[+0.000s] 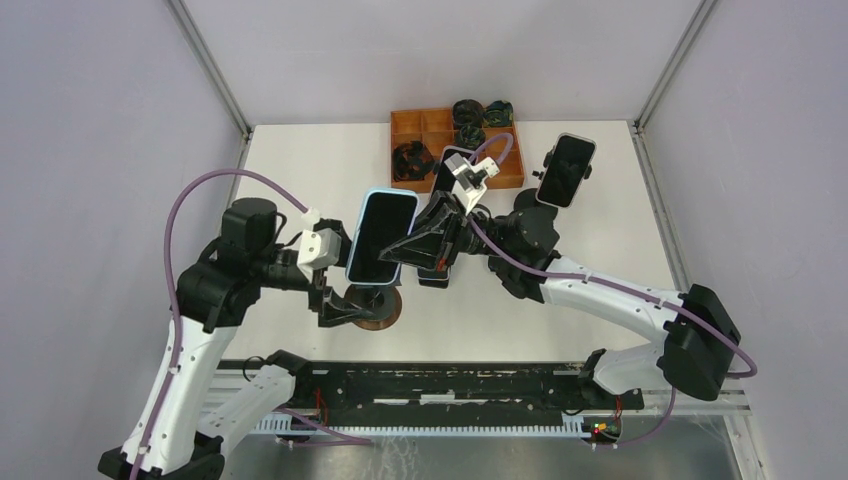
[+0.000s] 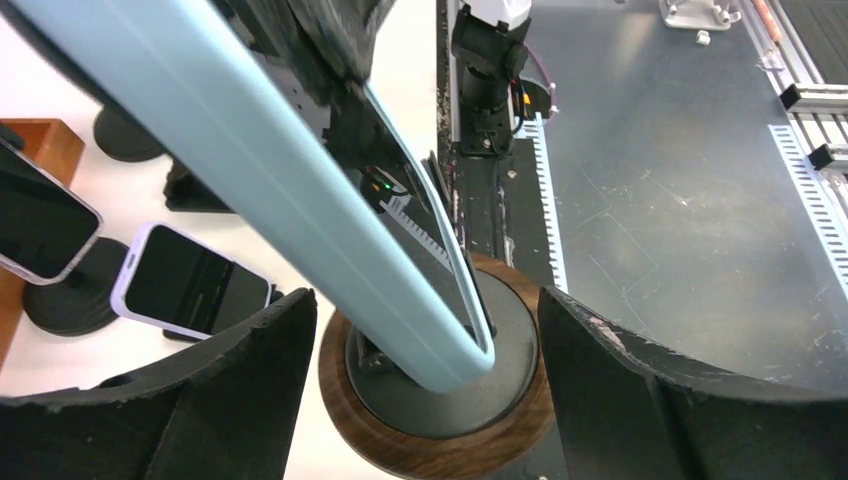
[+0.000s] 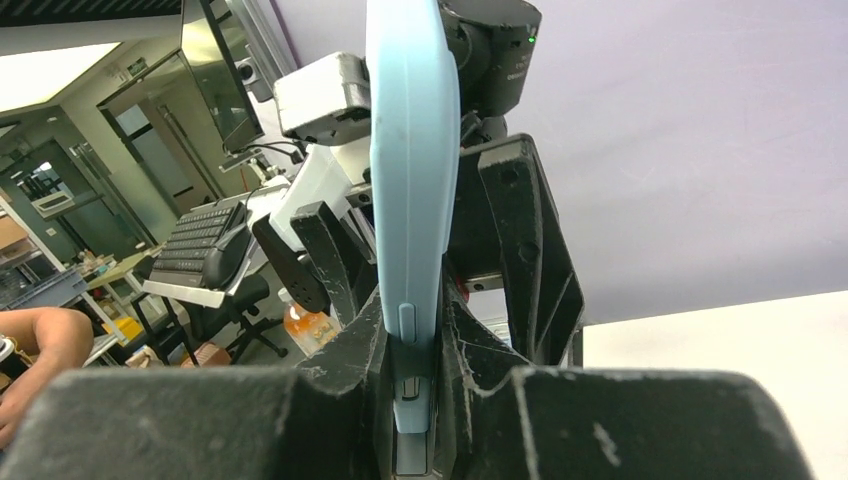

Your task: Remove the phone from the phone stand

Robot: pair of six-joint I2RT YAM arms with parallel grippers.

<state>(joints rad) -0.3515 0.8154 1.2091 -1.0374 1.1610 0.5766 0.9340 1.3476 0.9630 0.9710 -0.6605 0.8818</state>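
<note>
Black fingers (image 3: 330, 400) of the right gripper (image 3: 415, 400) fill the bottom of its wrist view, and the light-blue phone (image 3: 413, 150) rises edge-on straight out from between them. These jaws are nearly closed and pinch the phone, one finger against each broad face, with the side button just above the clamp. From above, the right gripper (image 1: 405, 248) grips the long edge of the phone (image 1: 381, 237) that faces it, and the dark screen faces up.

The left gripper (image 2: 425, 330) has its jaws spread wide. Its two fingers (image 2: 230, 390) show one on each side of the phone stand (image 2: 430, 455), a round wooden base with a dark disc on top. In its wrist view the base fills most of the gap between them. A thin strip of table shows beside the left-hand finger, but whether either finger touches the base I cannot tell. The phone (image 2: 250, 170) slants down through the gap between these fingers, and its lower corner covers the middle of the dark disc. Whether it rests in the stand's holder I cannot tell. In the top view the left gripper (image 1: 345, 300) is over the phone stand (image 1: 375, 310), under the phone's near end.

Beyond the left finger, two other phones (image 2: 190, 285) sit on dark stands. An orange tray (image 1: 420, 125) lies on the table's far side, past the right gripper.
</note>
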